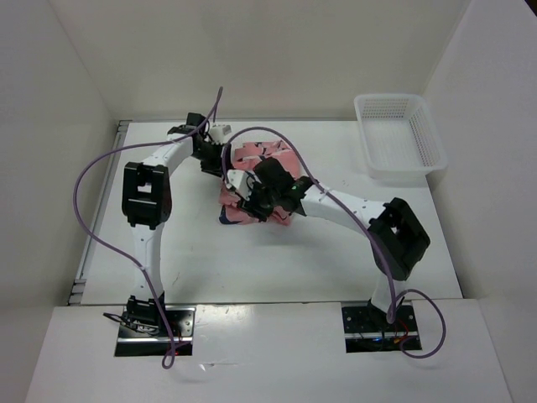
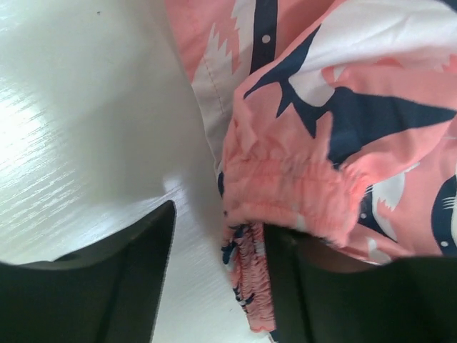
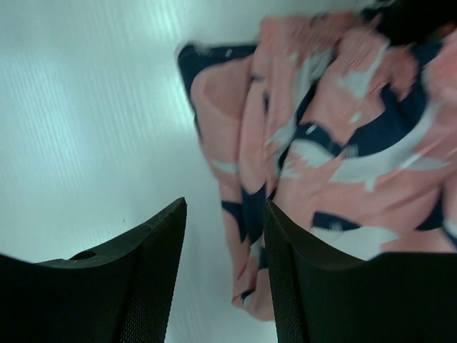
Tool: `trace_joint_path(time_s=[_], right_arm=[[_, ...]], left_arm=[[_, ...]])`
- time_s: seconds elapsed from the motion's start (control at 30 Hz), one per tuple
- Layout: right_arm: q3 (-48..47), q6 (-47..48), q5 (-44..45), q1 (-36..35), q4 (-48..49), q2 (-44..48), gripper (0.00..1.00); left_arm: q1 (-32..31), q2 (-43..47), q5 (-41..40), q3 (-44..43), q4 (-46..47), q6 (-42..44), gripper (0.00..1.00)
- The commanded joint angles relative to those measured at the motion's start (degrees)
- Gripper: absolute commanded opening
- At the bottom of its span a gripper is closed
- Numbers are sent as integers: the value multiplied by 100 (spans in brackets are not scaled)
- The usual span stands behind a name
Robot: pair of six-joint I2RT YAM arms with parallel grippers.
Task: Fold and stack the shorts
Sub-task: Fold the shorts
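Down at the near edge of the white table (image 1: 252, 260), both arms reach up and inward, and both meet at the shorts (image 1: 262, 155), our landmark here. The right gripper (image 3: 226, 207) comes first, over the near left corner of the shorts, and its jaws stand clearly apart: in the right wrist view bare table shows between the two dark fingers (image 3: 143, 279), with the cloth's edge running along the inner side of the right-hand one. Nothing pinched there! Just beyond, the left gripper (image 2: 220, 221) sits at the shorts' left edge, jaws parted too, with the gathered pink elastic waistband bunched against and over one finger (image 2: 321, 300) and bare table in the gap. The shorts lie in a rumpled salmon-pink heap of navy and white whales, mid-table, with both wrists crowding over them. Farther back, well to the right of the shorts, the white mesh basket (image 1: 390, 97) sits by the far wall.
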State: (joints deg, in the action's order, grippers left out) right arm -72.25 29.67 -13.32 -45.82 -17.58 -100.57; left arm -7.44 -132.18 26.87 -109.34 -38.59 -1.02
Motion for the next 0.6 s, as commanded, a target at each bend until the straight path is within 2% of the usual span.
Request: trace_joint_path(time_s=[0.0,0.13,0.2,0.33,0.43,0.57], right_arm=[[-685,-443,-144,21,492,64,53],[-984,-1269,38,21,913,-216,51],[-1062,-1324,232,21,976,-496,50],[-1116,-1131,506,21,1221,-927,51],[-1431,-1077,559,21,1275,-1252,60],[-1775,-1139,787,21,1379,-1658,60]], left_arm=[[-20,131,125,35,18,102,63],[32,525,292,35,-113,102,76],[32,658,292,35,-167,102,81],[172,913,161,35,-219,102,85],[243,992,99,35,-219,102,87],[243,913,-15,-17,-219,102,88]])
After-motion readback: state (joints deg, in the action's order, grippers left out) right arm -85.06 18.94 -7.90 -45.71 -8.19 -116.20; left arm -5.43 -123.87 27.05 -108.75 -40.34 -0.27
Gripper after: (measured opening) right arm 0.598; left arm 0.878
